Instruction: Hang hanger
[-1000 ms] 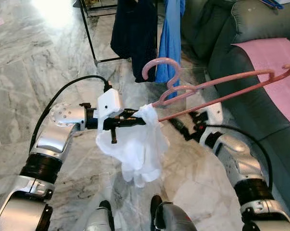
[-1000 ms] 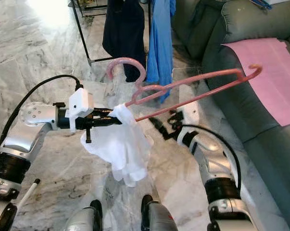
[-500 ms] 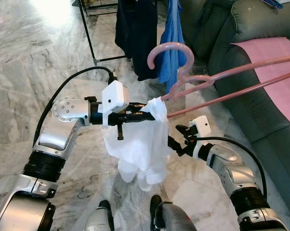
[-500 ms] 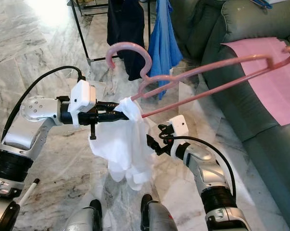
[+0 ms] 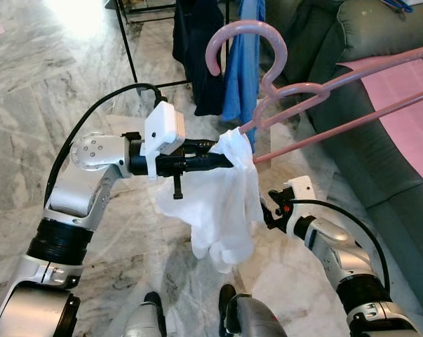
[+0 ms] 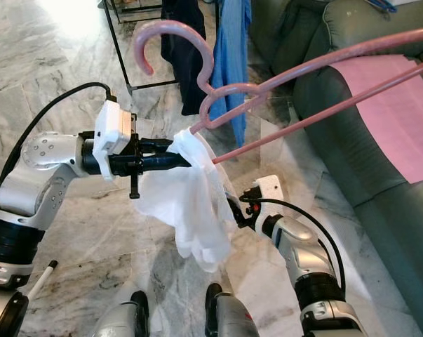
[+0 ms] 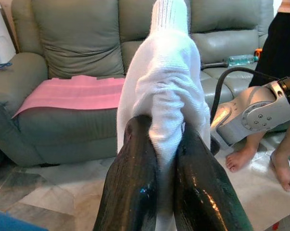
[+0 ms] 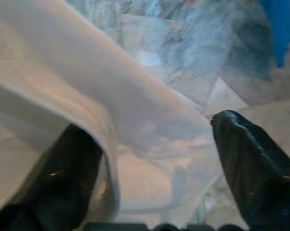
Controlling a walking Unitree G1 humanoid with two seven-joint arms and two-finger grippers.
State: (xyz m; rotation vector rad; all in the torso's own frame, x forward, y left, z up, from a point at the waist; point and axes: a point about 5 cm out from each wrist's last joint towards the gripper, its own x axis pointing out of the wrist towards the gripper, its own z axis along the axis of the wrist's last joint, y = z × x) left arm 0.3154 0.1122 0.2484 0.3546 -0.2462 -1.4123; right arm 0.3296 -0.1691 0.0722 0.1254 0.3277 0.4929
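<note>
A pink plastic hanger (image 5: 316,88) is held up in the air, its hook (image 5: 246,35) high and close to the clothes on the rack. A white garment (image 5: 229,200) hangs from the hanger's near end. My left gripper (image 5: 225,160) is shut on that end, pinching the white cloth (image 7: 169,86) between its fingers (image 7: 135,173). My right gripper (image 5: 267,210) is lower, open, right beside the hanging cloth. Its two fingers (image 8: 63,178) stand wide apart with white fabric (image 8: 135,120) in front of them.
A black clothes rack (image 5: 127,49) stands ahead with a dark garment (image 5: 200,42) and a blue one (image 5: 240,63) on it. A grey-green sofa (image 5: 337,42) with a pink cloth (image 5: 400,91) is at the right. A person's bare feet (image 7: 279,168) are near the sofa. Marble floor lies all around.
My left gripper has lifted the hanger and cloth, so the hook now sits higher, by the rack's clothes. My right gripper has dropped away from the hanger's lower bar to beside the cloth.
</note>
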